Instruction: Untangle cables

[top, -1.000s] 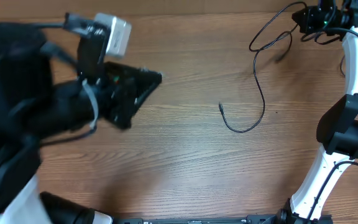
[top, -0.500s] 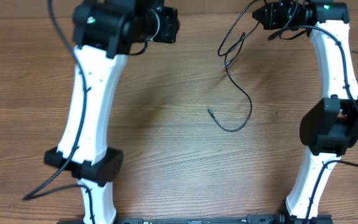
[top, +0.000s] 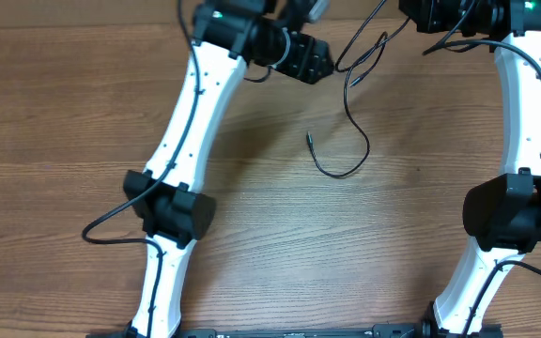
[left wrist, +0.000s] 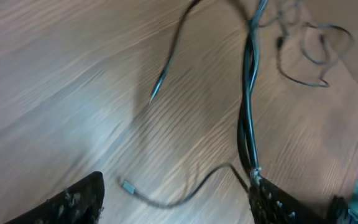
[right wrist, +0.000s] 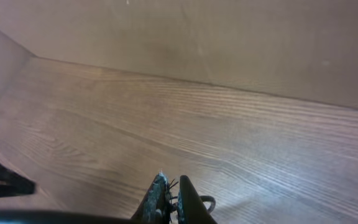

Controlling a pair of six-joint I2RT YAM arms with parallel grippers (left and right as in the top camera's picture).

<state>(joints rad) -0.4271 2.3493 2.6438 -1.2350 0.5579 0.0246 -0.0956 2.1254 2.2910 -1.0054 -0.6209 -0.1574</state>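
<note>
Wooden desk [top: 252, 235]: a cable hangs above it from the right gripper, between the arms. Only the left wrist view shows the left gripper [left wrist: 176, 208] with jaws spread wide, one cord running alongside a finger [left wrist: 278, 200]. The right wrist view shows the right gripper [right wrist: 169, 199] with jaws closed.

I'd call this a robotics lab bench. Two white-and-black arms, the left arm [top: 195, 103] and the right arm [top: 524, 103], stand at the near edge of a wood-grain desk [top: 54, 188]. Thin black cables [top: 338, 176] lie on it, and a plain beige wall [right wrist: 229, 37] backs it.
</note>
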